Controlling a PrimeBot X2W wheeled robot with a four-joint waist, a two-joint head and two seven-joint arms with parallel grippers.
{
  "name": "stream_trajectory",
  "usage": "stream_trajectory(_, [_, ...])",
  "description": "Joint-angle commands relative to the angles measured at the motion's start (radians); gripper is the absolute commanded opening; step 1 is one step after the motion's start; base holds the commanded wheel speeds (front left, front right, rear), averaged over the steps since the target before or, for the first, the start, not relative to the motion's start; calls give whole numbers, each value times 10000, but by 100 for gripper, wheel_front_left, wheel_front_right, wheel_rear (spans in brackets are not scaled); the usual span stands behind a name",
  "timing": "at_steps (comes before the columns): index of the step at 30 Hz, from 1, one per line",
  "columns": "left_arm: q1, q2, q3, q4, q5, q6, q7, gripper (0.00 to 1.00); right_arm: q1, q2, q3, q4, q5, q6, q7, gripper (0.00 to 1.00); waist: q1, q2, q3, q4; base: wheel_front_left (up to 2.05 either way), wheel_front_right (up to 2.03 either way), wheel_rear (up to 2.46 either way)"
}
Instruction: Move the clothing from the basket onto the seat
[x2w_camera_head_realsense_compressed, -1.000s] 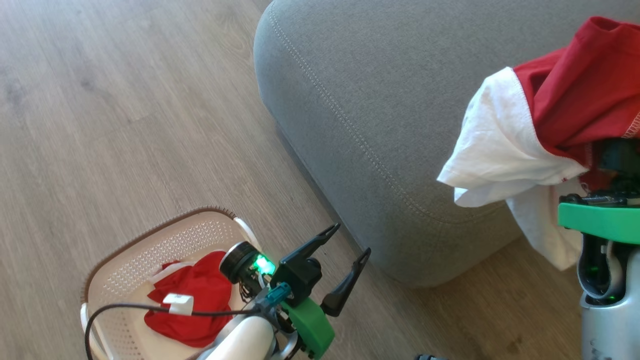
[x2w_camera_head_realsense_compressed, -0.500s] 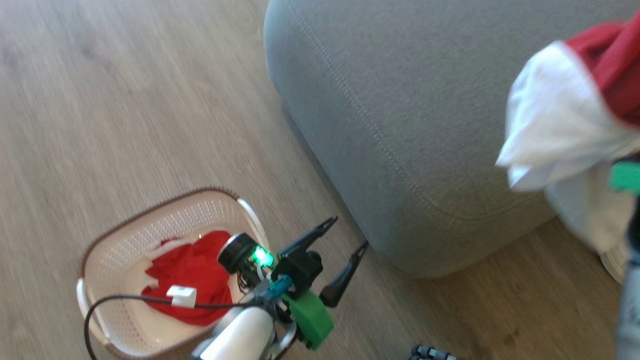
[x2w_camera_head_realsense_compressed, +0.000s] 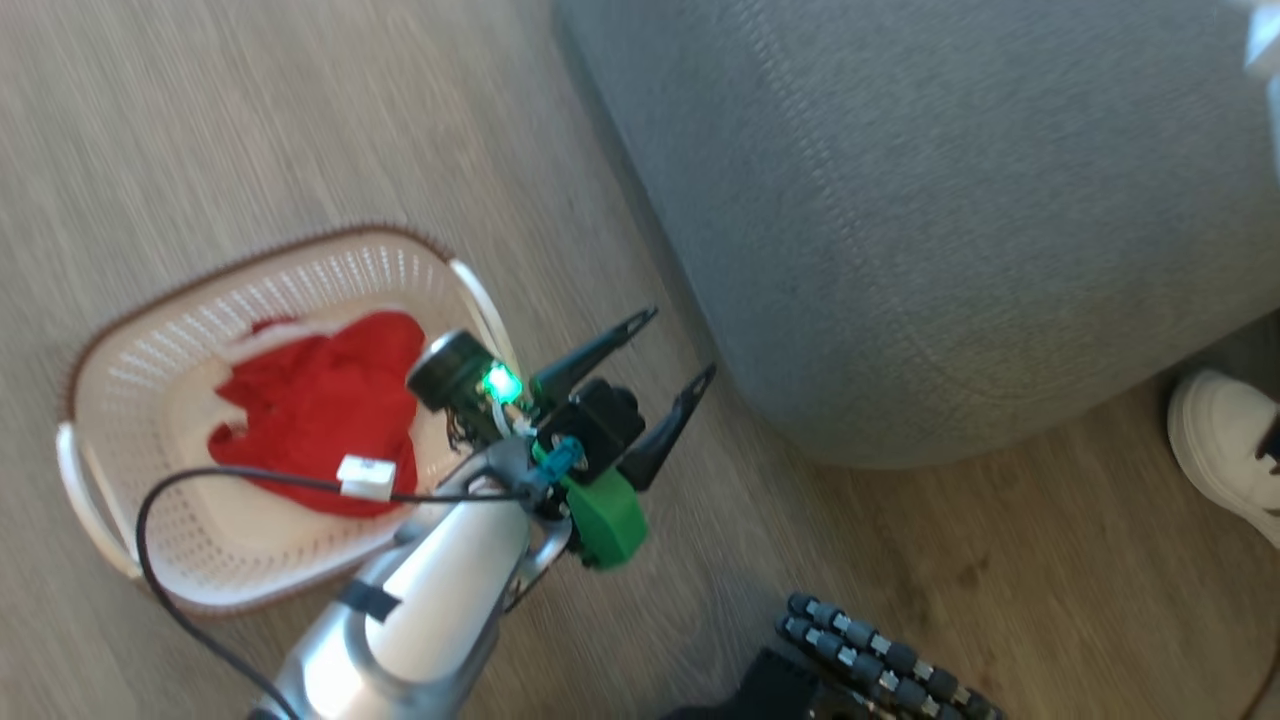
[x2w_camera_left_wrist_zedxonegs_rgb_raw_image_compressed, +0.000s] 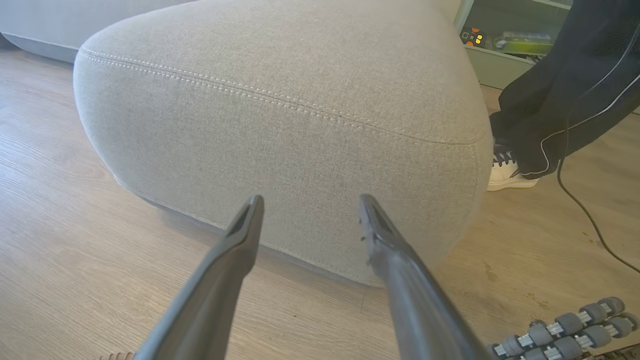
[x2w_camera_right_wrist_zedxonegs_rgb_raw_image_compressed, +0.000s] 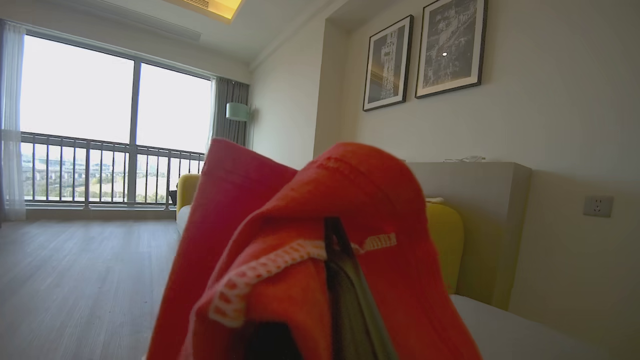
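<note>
Looking along your left gripper (x2w_camera_left_wrist_zedxonegs_rgb_raw_image_compressed: 310, 200), you find its two dark fingers spread wide with nothing between them. They point at the rounded side of the seat (x2w_camera_left_wrist_zedxonegs_rgb_raw_image_compressed: 280, 75), which stands just ahead of the fingertips and apart from them, its stitched seam running above them. The hand hovers over the wooden floor (x2w_camera_head_realsense_compressed: 200, 120).

The basket (x2w_camera_head_realsense_compressed: 250, 262) sits back beside that arm's wrist, on the side away from the seat. The red-and-white garment (x2w_camera_head_realsense_compressed: 320, 410) lies crumpled inside it, well behind the fingertips. A black cable (x2w_camera_head_realsense_compressed: 150, 520) with a white tag loops from the forearm across the basket.

Off to the right of the left fingertips, past the seat's corner, a person's white shoe (x2w_camera_left_wrist_zedxonegs_rgb_raw_image_compressed: 510, 175) rests on the floor under a dark trouser leg (x2w_camera_left_wrist_zedxonegs_rgb_raw_image_compressed: 565, 100). Low on that same side, close to the hand, you see a row of small grey rollers (x2w_camera_left_wrist_zedxonegs_rgb_raw_image_compressed: 565, 335).

Your right gripper (x2w_camera_right_wrist_zedxonegs_rgb_raw_image_compressed: 320, 250) holds the stitched red garment (x2w_camera_right_wrist_zedxonegs_rgb_raw_image_compressed: 300, 200). The cloth is bunched around the hand, its white-stitched hem crossing the one dark finger (x2w_camera_right_wrist_zedxonegs_rgb_raw_image_compressed: 345, 285) that shows. The other finger is hidden under the fabric. Whether this hand is over the seat you cannot tell from its wrist view. Beyond the cloth stand a yellow chair (x2w_camera_right_wrist_zedxonegs_rgb_raw_image_compressed: 445, 245) and a wall with two framed pictures (x2w_camera_right_wrist_zedxonegs_rgb_raw_image_compressed: 420, 55).
</note>
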Motion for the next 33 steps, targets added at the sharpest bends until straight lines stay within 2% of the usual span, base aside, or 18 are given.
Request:
stream_trajectory(1, [-276,-39,275,-243,-31,50,-49,100,-547,-402,-30,12,211,-4,-36,0,-4,0,885,170,0,0,0])
stream_trajectory(5, [-610,-36,550,-293,-89,249,-49,100,-1866,-495,-429,1725,964,-4,-36,0,-4,0,1545,165,0,0,0])
stream_trajectory(8, [-900,-22,443,-243,26,219,-49,100,-2529,-1165,-120,2482,349,-4,-36,0,-4,0,1972,336,0,0,0])
stream_trajectory(19, [-1325,-74,537,-434,-2,477,-49,100,-3928,-2083,273,5506,292,-4,-36,0,-4,0,2716,947,0,0,0])
stream_trajectory(23, [-1365,-97,493,-496,-21,582,-49,100,-4206,-2179,286,6838,606,-4,-36,0,-4,0,2790,1166,0,0,0])
stream_trajectory(30, [-1427,-128,423,-530,-90,658,-49,100,-4485,-2202,1106,8777,1019,-4,-36,0,-4,0,2840,1294,0,0,0])
stream_trajectory(33, [-1420,-150,536,-596,-201,820,-49,100,-4682,-2179,1564,9527,1431,-4,313,0,-4,0,2823,1328,0,0,0])
